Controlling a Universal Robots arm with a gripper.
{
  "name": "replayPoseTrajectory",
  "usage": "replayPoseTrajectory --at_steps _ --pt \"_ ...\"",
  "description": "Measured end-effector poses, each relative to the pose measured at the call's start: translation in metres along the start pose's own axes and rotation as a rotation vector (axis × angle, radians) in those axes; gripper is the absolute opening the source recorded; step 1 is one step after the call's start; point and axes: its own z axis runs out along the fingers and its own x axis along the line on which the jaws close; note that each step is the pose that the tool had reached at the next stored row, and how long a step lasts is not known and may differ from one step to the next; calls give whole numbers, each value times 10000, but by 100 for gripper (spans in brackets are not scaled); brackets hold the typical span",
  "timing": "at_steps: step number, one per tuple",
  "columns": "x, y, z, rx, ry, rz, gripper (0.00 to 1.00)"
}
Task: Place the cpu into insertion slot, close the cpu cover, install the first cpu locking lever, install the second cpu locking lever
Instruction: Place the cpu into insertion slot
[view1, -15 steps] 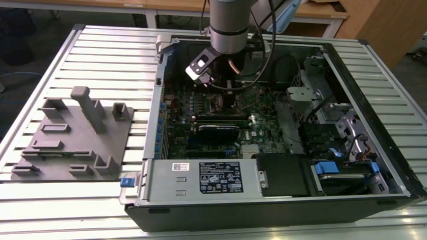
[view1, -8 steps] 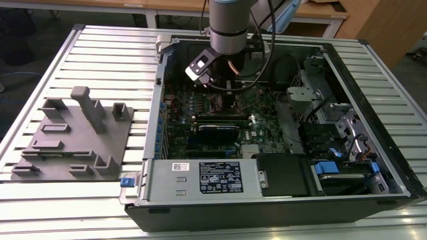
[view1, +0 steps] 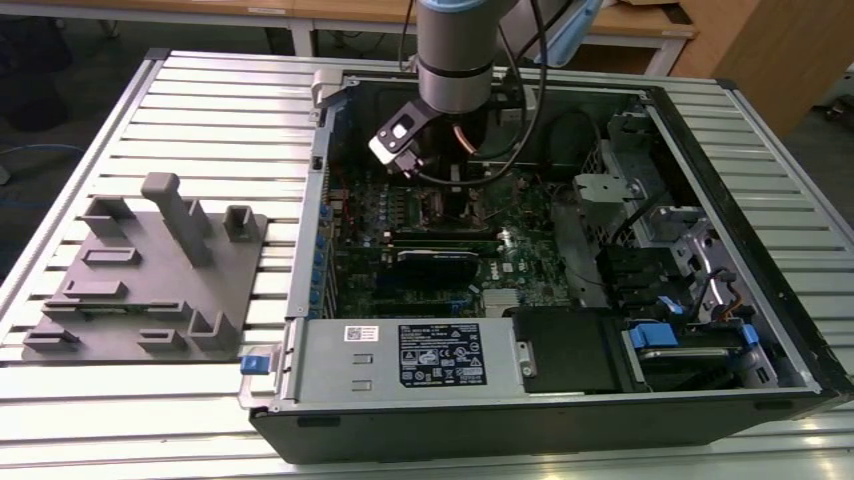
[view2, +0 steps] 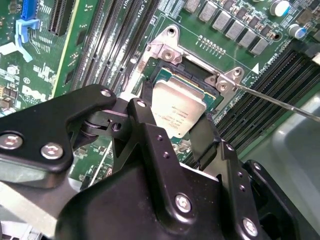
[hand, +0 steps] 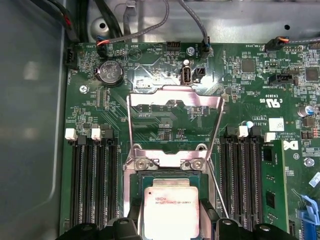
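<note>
Gripper (view1: 447, 178), upper centre of exterior view, pinches cpu (view2: 179, 107) by opposite edges at insertion slot (view2: 165, 70). We judge it light, stiff, fragile underneath: hold edges only.

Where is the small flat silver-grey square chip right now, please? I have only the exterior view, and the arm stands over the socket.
Observer: In the second wrist view the small flat silver-grey square chip lies over the square silver-rimmed socket, held at two opposite edges by the black claw.
Operator: Is the cover down on it?
Observer: No. In the first wrist view the thin silver metal frame plate is tilted up, open, hinged at the socket's edge.
Operator: And the locking lever?
Observer: In the second wrist view a thin silver wire lever sticks out at an angle from a socket corner, not hooked down.
</note>
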Motion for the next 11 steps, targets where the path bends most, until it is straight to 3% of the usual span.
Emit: replayPoseTrajectory --at_steps 11 --pt "10 -15 23 1 -7 64 54"
